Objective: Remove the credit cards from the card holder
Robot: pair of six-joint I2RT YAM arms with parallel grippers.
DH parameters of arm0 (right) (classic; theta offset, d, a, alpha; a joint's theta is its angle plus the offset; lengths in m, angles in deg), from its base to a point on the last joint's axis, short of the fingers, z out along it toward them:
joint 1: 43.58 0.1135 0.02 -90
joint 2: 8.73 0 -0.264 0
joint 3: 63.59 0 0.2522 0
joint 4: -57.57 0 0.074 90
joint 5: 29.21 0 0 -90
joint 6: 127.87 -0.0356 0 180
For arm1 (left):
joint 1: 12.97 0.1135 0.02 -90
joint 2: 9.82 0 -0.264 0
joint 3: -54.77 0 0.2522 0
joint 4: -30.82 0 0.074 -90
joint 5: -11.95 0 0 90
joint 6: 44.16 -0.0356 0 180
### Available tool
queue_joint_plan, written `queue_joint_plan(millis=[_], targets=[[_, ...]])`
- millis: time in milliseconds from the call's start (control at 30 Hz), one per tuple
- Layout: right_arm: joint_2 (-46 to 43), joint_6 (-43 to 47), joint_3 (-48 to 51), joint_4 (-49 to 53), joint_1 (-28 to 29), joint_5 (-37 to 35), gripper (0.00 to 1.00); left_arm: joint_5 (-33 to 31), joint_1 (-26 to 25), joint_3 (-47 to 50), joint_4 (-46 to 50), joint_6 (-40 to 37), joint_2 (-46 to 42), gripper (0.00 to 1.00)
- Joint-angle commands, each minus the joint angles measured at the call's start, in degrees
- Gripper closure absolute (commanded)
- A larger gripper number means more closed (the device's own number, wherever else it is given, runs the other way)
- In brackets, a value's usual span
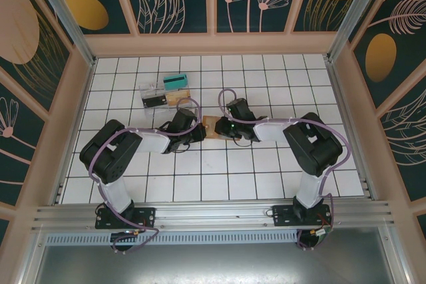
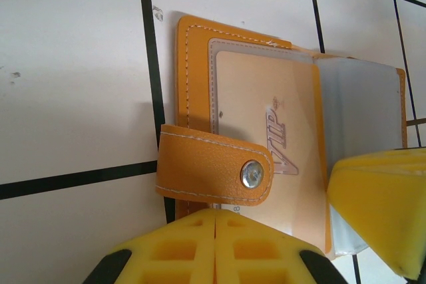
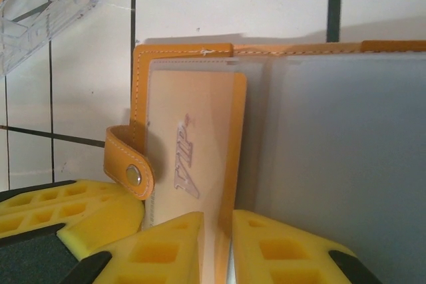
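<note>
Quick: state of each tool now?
Left tool: closed; whether it holds anything cannot be told.
Right tool: part open around a card holder page.

The open card holder (image 1: 214, 126) is lying right under and ahead of the left gripper (image 2: 214, 247), whose fingers are pressing together, and its snap strap (image 2: 216, 174) is sitting just ahead of those fingertips. The right gripper (image 3: 218, 247) is crowding in from the right, a sleeve edge filling the narrow slot between its fingers. Left of the left gripper the bare tiled table (image 2: 73, 84) is lying open, while ahead-left of the right gripper a clear plastic tray (image 3: 40, 4) is blocking the way.
</note>
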Motion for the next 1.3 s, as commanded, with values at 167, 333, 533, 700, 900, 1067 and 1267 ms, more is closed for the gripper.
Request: queue_joint_plan(millis=[167,333,533,700,900,1067,1267], targets=[[0.3,-1.5,1.8,0.5,-1.3,0.8,0.79,1.2,0.1,0.7,0.6,0.6,1.4,0.92],[2.3,-1.4,1.0,0.0,-1.3,2.9,0.8,1.6,0.1,0.8,0.4,0.9,1.5,0.92],[2.8,-1.6,1.0,-1.5,-1.3,4.6,0.82,1.7,0.1,0.9,0.4,0.9,1.2,0.92],[2.5,-2.0,1.3,-2.4,-1.3,5.6,0.84,2.0,0.1,0.8,0.2,0.8,1.3,0.92],[1.4,-2.6,2.2,-2.7,-1.3,4.9,0.98,1.7,0.0,1.3,0.4,1.0,1.0,0.92],[-0.1,-2.9,3.9,-3.3,-2.5,4.4,1.0,0.3,0.1,1.2,1.6,1.5,0.8,0.99],[-1.7,-3.0,6.5,-4.5,-4.7,5.4,1.0,-1.1,0.2,1.3,2.8,1.9,1.0,1.0]])
